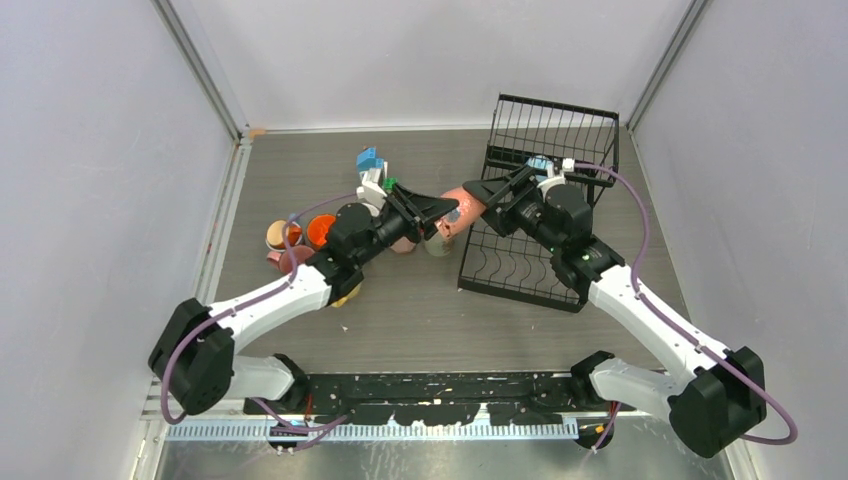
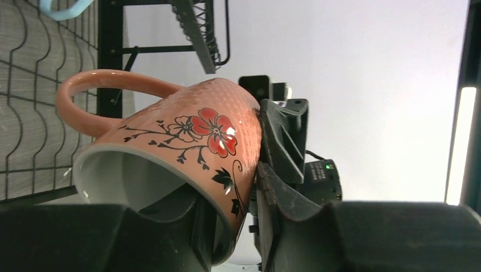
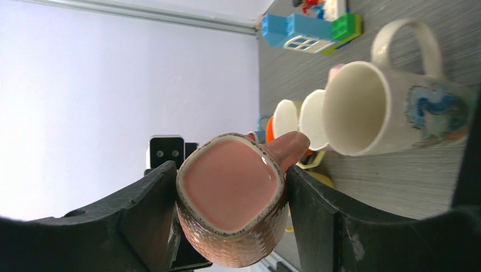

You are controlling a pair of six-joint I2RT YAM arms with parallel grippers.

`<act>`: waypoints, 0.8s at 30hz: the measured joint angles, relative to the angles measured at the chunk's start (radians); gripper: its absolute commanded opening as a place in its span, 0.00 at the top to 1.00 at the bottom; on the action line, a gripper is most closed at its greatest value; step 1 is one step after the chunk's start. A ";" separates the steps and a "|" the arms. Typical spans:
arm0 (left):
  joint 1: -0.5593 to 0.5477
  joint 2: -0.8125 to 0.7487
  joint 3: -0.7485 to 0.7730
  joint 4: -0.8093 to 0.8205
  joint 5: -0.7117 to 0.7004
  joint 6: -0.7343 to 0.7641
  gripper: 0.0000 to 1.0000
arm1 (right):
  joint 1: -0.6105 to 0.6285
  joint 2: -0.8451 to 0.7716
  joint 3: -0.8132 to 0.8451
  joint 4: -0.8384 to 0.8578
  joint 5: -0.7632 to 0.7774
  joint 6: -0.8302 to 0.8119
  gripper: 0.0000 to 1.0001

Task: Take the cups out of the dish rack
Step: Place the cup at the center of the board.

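A pink cup with a red flower hangs in the air between both grippers, just left of the black wire dish rack. My left gripper is shut on its rim: in the left wrist view one finger is inside the cup and one outside. My right gripper is shut across the cup's base end, seen in the right wrist view around the cup. Something light blue shows in the rack behind my right wrist.
Several cups stand on the table left of the rack: orange, beige, a cream one with a blue figure. A toy block house sits behind them. The rack's upper basket stands at the back right.
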 measured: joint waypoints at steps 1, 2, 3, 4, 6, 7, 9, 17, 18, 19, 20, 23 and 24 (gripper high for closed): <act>0.000 -0.015 -0.002 0.001 -0.005 0.000 0.82 | 0.000 0.003 0.000 0.014 -0.006 0.008 0.87; 0.000 -0.019 -0.002 0.001 -0.006 0.001 0.91 | 0.000 0.006 0.000 0.033 -0.017 0.024 0.87; 0.000 -0.033 -0.002 0.001 -0.008 0.003 0.98 | 0.001 0.010 0.000 0.048 -0.028 0.042 0.87; 0.000 -0.051 -0.002 0.005 -0.013 0.005 1.00 | 0.001 0.013 0.000 0.059 -0.036 0.057 0.86; 0.000 -0.085 -0.002 -0.007 -0.023 0.022 1.00 | 0.004 0.018 -0.002 0.088 -0.054 0.080 0.80; 0.000 -0.100 -0.002 -0.015 -0.026 0.034 1.00 | 0.006 0.019 -0.002 0.102 -0.060 0.085 0.71; 0.000 -0.122 -0.001 -0.033 -0.030 0.060 1.00 | 0.010 0.019 -0.002 0.121 -0.074 0.087 0.45; 0.000 -0.179 0.056 -0.273 -0.035 0.191 1.00 | 0.009 0.019 0.029 0.066 -0.070 0.003 0.00; 0.000 -0.191 0.061 -0.320 -0.035 0.214 1.00 | 0.008 0.019 0.042 0.048 -0.062 -0.016 0.00; 0.000 -0.204 0.068 -0.370 -0.037 0.238 1.00 | 0.008 0.018 0.054 0.031 -0.055 -0.034 0.00; 0.000 -0.216 0.074 -0.412 -0.039 0.257 1.00 | 0.008 0.015 0.068 0.007 -0.045 -0.050 0.00; 0.000 -0.261 0.095 -0.549 -0.047 0.321 1.00 | 0.008 -0.005 0.116 -0.081 0.000 -0.110 0.00; 0.000 -0.279 0.107 -0.605 -0.050 0.349 1.00 | 0.007 -0.014 0.128 -0.106 0.014 -0.126 0.00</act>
